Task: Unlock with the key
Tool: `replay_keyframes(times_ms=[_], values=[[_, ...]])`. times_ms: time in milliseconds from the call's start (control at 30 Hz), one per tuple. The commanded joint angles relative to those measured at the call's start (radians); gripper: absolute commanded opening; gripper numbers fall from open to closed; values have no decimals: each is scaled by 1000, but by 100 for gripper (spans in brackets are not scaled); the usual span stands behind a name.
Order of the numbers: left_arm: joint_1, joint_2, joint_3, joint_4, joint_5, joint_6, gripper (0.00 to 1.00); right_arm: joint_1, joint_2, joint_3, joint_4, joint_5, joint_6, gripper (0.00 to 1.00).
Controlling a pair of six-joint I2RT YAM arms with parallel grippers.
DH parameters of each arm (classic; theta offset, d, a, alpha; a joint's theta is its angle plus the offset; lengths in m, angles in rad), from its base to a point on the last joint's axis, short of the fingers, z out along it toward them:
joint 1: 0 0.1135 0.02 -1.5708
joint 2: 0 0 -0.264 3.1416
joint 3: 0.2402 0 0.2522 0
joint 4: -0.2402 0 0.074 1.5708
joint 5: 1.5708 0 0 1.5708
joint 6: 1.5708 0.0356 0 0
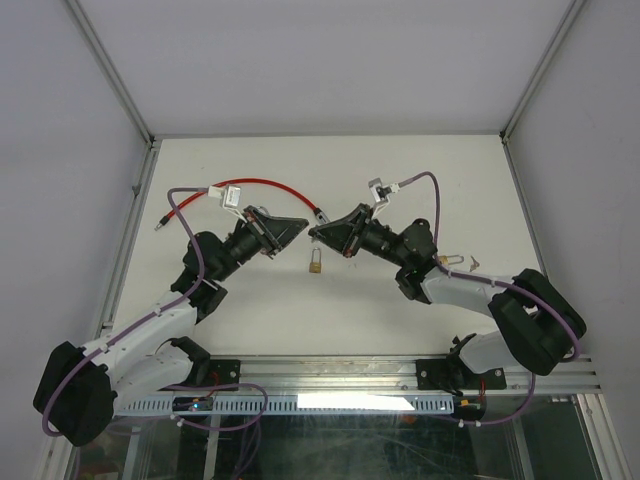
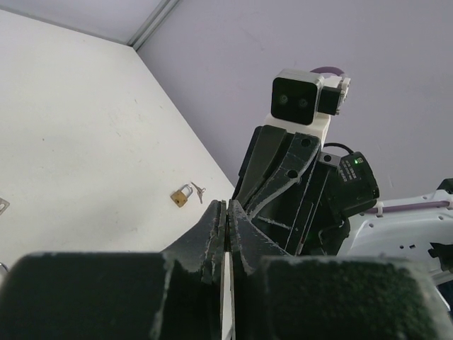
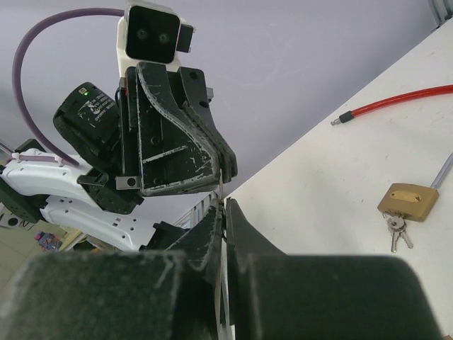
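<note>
1. left claw (image 1: pixel 302 231) and right claw (image 1: pixel 314 234): raised above the middle of the table (image 1: pixel 400 180), tips meeting nose to nose.
2. each claw's fingers are pressed together. in both wrist views a thin pale sliver (image 2: pixel 226 283) shows at the seam, and i cannot tell whether it is a key blade or only light through the gap.
3. brass padlock (image 1: pixel 315 265): lying on the table just below the meeting tips, touched by neither claw. a small bunch of keys (image 3: pixel 396 225) lies against a third padlock, mostly hidden under the left claw.
4. second padlock (image 1: pixel 452 262): on the table close beside the right forearm.
5. red cable (image 1: pixel 265 184): curved along the far left, apart from both claws.
6. risk, as i judge it: if something slim is shared between the tips, an uneven release would let it fall and skid away.
7. risk: nothing pins the brass padlock, so pushing a key at it would likely slide or spin it.
8. risk: three locks invite a mismatched key, and the right forearm could sweep the nearest one.
</note>
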Motion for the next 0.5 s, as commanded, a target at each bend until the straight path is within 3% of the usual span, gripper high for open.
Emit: replay_keyframes(times_ms=[0,300,467], values=[[6,-32,1,24,-35,0,8,0,-9,-13,57,-10,-5,0],[6,-33,46,-140,-69,27,50,-16,-72,-84,-41,40,-37,0],[6,-4,113,-347,-106,62,70,-22,-141,-113,-188,105,-84,0]])
